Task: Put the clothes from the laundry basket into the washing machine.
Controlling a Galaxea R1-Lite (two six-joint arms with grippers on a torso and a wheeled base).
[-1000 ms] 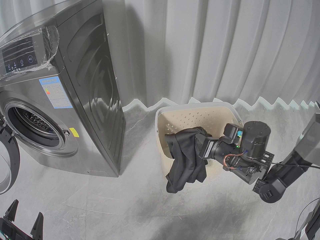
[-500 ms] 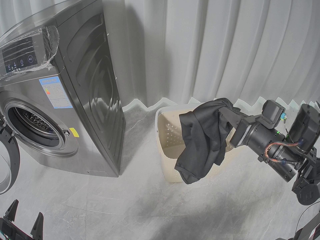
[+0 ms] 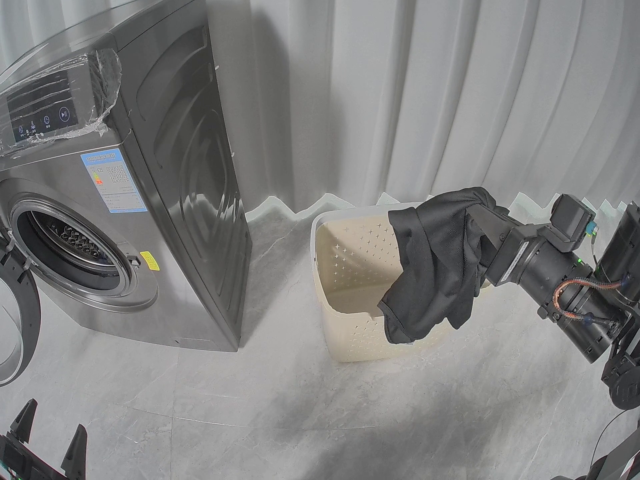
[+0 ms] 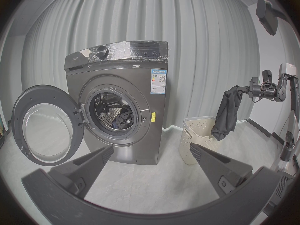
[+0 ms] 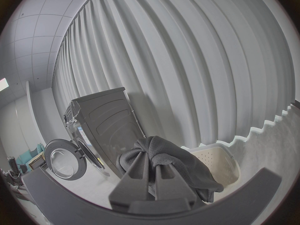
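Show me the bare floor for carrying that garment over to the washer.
Bare floor runs between the washing machine and the laundry basket, and on before the open door. Crowded: over the basket, where the right tool grips the hanging dark garment.

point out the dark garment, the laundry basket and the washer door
dark garment (image 3: 433,261), head view, middle of the hanging cloth
laundry basket (image 3: 350,335), head view, near outer wall
washer door (image 4: 47,127), left wrist view, glass of the open door

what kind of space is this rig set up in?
Likely a staged laundry corner in a lab, not a home: a front-load washing machine, a laundry basket on the floor, and white curtains as backdrop.
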